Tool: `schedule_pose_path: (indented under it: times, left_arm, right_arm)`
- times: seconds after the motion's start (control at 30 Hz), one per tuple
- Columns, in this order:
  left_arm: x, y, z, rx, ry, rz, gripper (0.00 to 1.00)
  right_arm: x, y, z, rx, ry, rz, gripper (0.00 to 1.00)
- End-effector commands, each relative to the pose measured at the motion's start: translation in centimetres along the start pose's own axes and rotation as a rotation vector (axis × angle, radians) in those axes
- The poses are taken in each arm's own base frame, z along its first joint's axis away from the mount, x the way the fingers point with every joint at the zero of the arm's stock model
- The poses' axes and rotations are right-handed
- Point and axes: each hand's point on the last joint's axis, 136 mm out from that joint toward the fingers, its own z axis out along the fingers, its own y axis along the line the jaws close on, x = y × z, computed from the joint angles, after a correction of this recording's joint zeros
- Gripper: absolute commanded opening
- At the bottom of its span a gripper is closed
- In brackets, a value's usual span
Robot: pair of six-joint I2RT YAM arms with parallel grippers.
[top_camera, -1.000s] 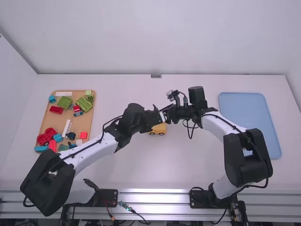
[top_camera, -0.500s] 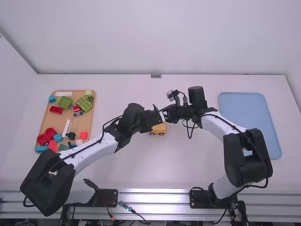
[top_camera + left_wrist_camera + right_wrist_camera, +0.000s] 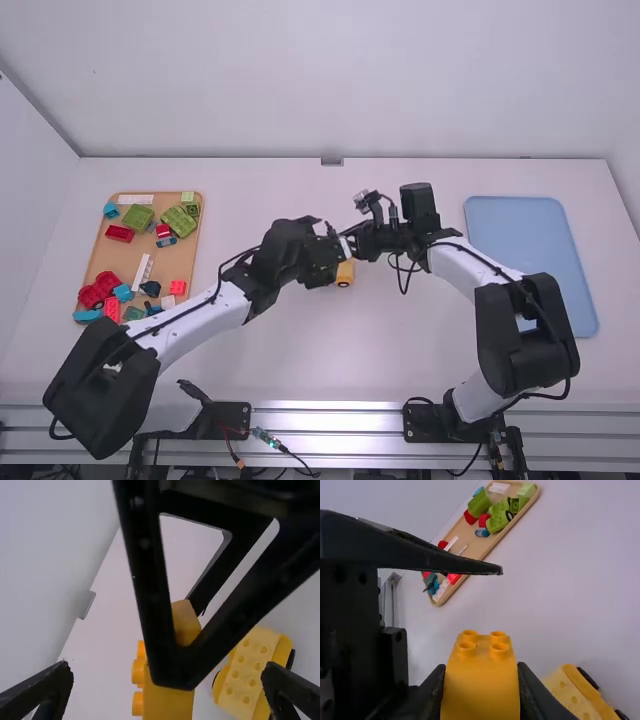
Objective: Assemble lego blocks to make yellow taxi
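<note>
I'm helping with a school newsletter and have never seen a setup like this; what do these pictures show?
Two robot arms, left and right, work at a white table. One camera looks down from above and behind them; the others sit on each arm's wrist. The right gripper holds a yellow block above the table; the left gripper is open. A yellow wheeled piece lies below. A tan tray carries colored blocks; a blue tray lies right.
</note>
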Motion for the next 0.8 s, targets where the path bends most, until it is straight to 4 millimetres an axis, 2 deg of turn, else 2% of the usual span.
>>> schedule_pose_path:
  times: [0.0, 0.1, 0.27, 0.33, 0.47, 0.53, 0.57, 0.77]
  left_arm:
    - [-1.4, 0.6, -0.5, -0.003, -0.03, -0.063, 0.99]
    - [-1.8, 0.6, -1.9, 0.05, -0.041, -0.086, 0.99]
    - [-3.7, -0.1, -4.6, 0.218, -0.13, -0.099, 0.99]
    - [-4.3, 0.2, -5.6, 0.286, -0.164, -0.128, 0.99]
    - [-4.2, 1.2, -7.1, 0.357, -0.188, -0.173, 0.99]
    - [-4.3, 1.0, -7.8, 0.402, -0.22, -0.169, 0.99]
    - [-4.3, 0.7, -8.1, 0.443, -0.255, -0.155, 0.99]
    - [-3.6, -0.7, -8.0, 0.568, -0.311, -0.205, 0.99]
  right_arm:
    - [0.1, -0.1, 0.1, 0.007, 0.004, -0.049, 0.17]
    - [0.4, -1.4, 0.0, 0.079, 0.019, -0.085, 0.16]
    - [0.6, -1.6, 0.0, 0.092, 0.029, -0.181, 0.12]
    - [0.8, -1.6, -0.1, 0.093, 0.046, -0.232, 0.11]
    - [1.6, -1.6, -0.9, 0.085, 0.102, -0.317, 0.09]
    - [1.9, -1.3, -1.1, 0.069, 0.122, -0.354, 0.06]
    - [2.1, -0.4, -1.3, 0.021, 0.131, -0.407, 0.05]
    - [3.0, 2.5, -1.7, -0.133, 0.127, -0.625, 0.04]
